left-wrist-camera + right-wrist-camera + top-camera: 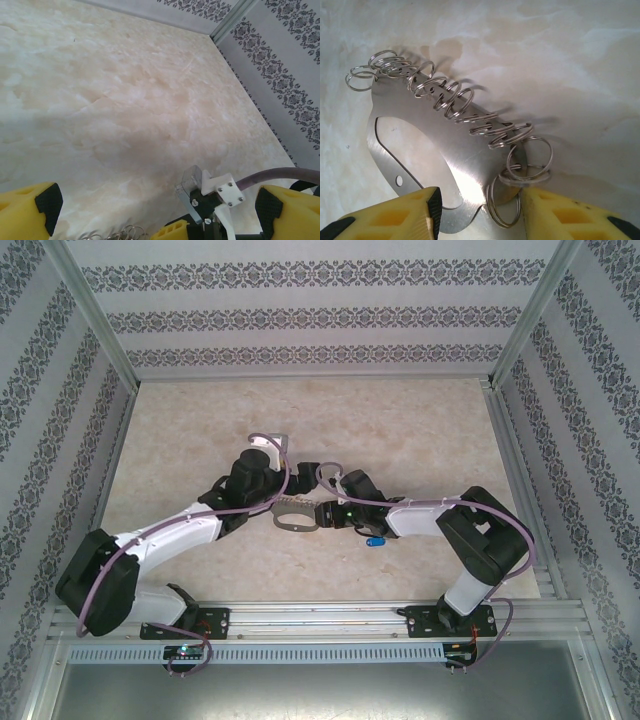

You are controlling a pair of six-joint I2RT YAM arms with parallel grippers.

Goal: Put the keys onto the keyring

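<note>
The keyring (465,167) lies flat in the middle of the desk (420,430). It is a thin, stiff steel plate, probably light and slippery, with small wire rings (445,97) along its curved edge. The plain end seems best to hold. The right hand (480,210) has one finger on each side of that end; whether they press it, I cannot tell. The left hand (159,207) is wide apart. The small blue-headed key (376,540) lies near, to the right of the keyring.
</note>
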